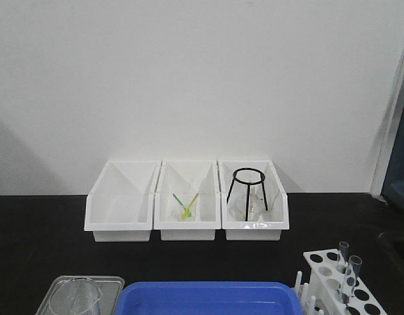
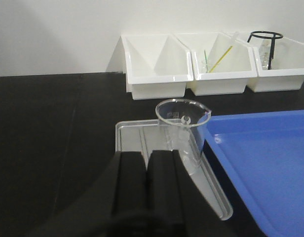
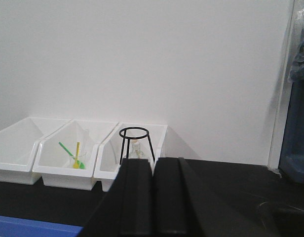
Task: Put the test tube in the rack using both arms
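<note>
Two test tubes (image 1: 351,272) stand in the rack (image 1: 333,279) at the surface's right edge; both grippers, left gripper (image 2: 146,170) and right gripper (image 3: 153,195), are pressed closed and hold nothing.

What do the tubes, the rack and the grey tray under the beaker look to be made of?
The test tubes look like clear glass: see-through, with bright rim glints. The rack seems to be white moulded plastic, matte and opaque. The grey tray could be brushed metal or grey plastic; its dull sheen leaves that open. The beaker is clear, either glass or plastic.
</note>
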